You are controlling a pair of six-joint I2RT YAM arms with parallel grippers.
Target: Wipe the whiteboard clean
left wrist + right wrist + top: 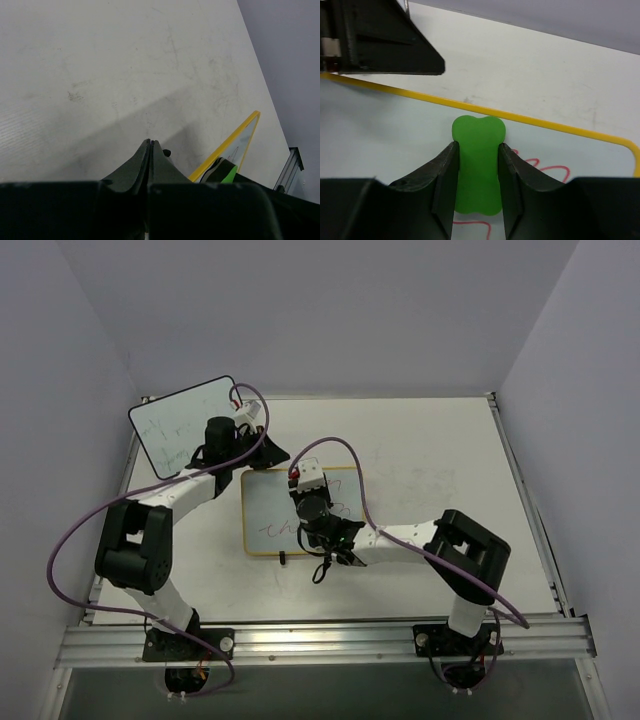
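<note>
The whiteboard (275, 525), yellow-framed, lies flat on the table with scribbles on it. Red scribbles (547, 167) show on its surface (380, 125) in the right wrist view. My right gripper (477, 147) is shut on a green eraser (477, 165), which rests on the board just short of the far yellow frame (545, 125). From above, that gripper (306, 490) sits over the board's far edge and the eraser is hidden. My left gripper (150, 142) is shut and empty over bare table, just beyond the board's far yellow edge. It (243, 448) hovers near the far left corner.
A black-framed whiteboard (185, 420) leans at the back left, beside the left arm. Purple cables loop over both arms. The table (430, 460) has metal rails (320, 640) along its edges and walls close on three sides. The left gripper's dark body (380, 40) looms beyond the board's frame.
</note>
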